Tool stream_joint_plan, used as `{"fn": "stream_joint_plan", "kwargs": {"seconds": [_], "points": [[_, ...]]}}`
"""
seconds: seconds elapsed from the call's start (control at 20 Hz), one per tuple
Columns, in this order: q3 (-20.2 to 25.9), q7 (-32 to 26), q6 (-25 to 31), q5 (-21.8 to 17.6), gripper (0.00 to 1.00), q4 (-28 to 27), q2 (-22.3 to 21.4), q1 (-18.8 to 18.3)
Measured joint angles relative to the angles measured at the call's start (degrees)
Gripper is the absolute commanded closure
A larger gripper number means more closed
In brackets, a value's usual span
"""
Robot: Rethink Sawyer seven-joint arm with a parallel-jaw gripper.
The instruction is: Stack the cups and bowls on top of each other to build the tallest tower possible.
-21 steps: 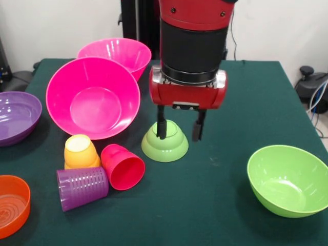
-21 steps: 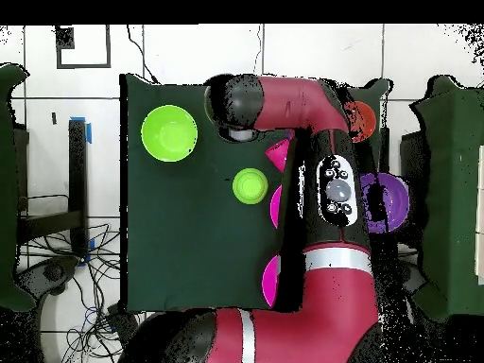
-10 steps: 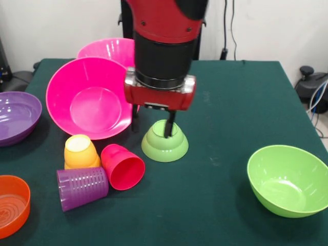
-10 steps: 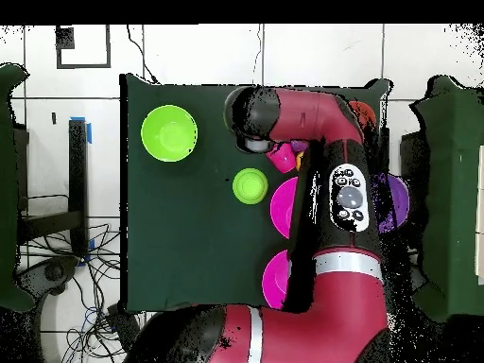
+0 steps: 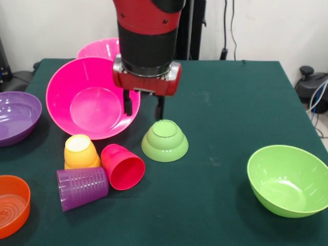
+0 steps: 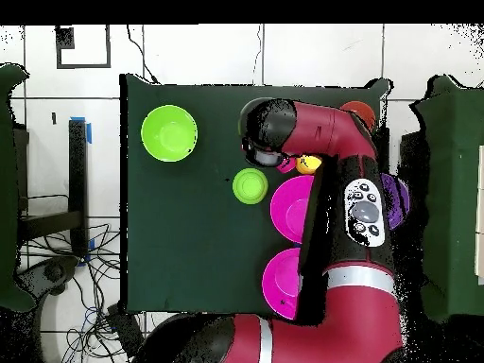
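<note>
My gripper (image 5: 144, 107) hangs open and empty, just in front and left of an upside-down small green bowl (image 5: 164, 141), in front of a large hot pink bowl (image 5: 92, 97). A second pink bowl (image 5: 102, 48) sits behind that one. In front lie three cups: a yellow-orange one (image 5: 80, 151) upside down, a red one (image 5: 123, 166) on its side, and a ridged purple one (image 5: 82, 188) on its side. In the overhead view the arm (image 6: 321, 142) covers the gripper next to the small green bowl (image 6: 250, 185).
A wide purple bowl (image 5: 15, 115) and a shallow orange bowl (image 5: 10, 205) sit at the left table edge. A large lime green bowl (image 5: 287, 179) stands upright at the front right, also seen from above as the lime bowl (image 6: 169, 133).
The gripper has moved left in the front view and back, closer to the small green bowl, ending in front of the pink bowl. The bowl and cups have not moved.
</note>
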Motion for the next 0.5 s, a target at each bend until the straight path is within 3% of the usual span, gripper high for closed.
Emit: {"fn": "stream_joint_plan", "kwargs": {"seconds": [0.25, 0.5], "points": [[0.0, 0.0, 0.9, 3.2, 0.00, 2.6, -2.1, 0.2], [0.0, 0.0, 0.8, 3.7, 0.00, 4.1, -3.2, 0.2]]}}
